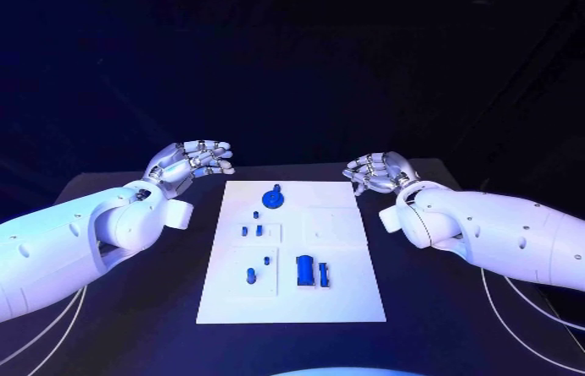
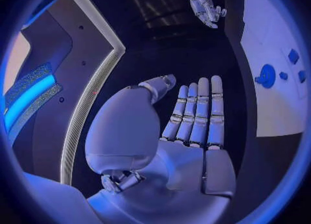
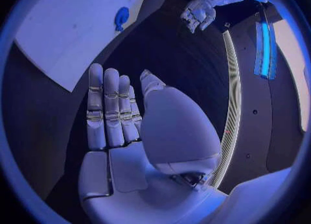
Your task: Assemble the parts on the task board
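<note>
I see the flat matte white task board [image 1: 292, 291] mid-table, small glossy blue parts [image 1: 303, 271] lying on it, no readable writing. My silver left hand [image 1: 192, 161] and right hand [image 1: 379, 172] flank its far end, fingers extended, empty.
</note>
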